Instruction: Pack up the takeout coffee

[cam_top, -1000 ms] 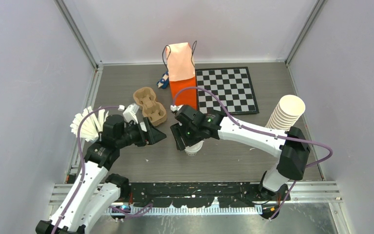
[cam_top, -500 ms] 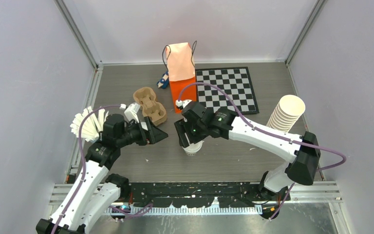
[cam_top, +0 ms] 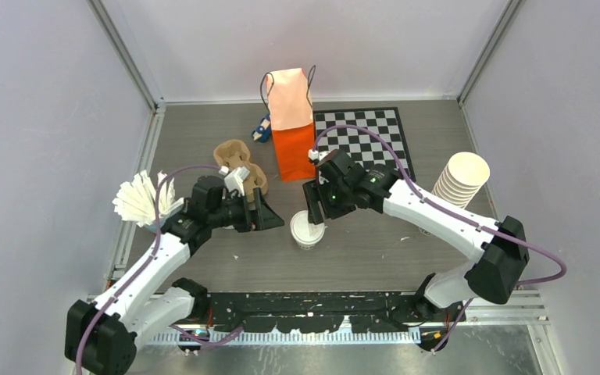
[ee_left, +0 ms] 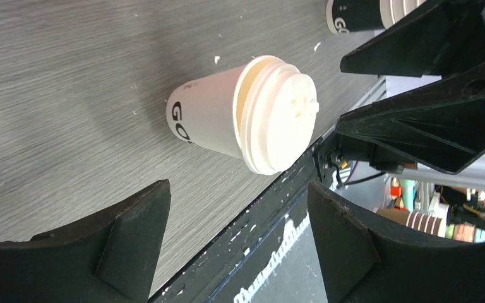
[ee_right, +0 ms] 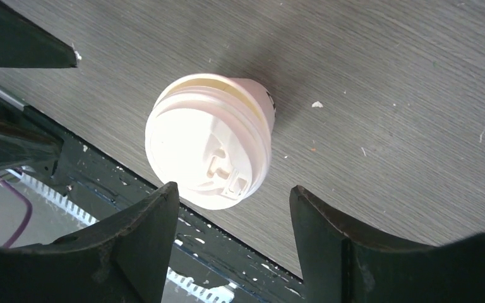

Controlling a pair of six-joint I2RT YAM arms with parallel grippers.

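Standing upright on the table (cam_top: 375, 250), the takeout coffee (cam_top: 308, 228), untouched, close to spread left fingers (ee_left: 132, 233) and spread right fingers (ee_right: 142, 246)

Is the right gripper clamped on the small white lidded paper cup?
No, the right gripper stands open, both fingers clear of the small white lidded paper cup on the grey table.
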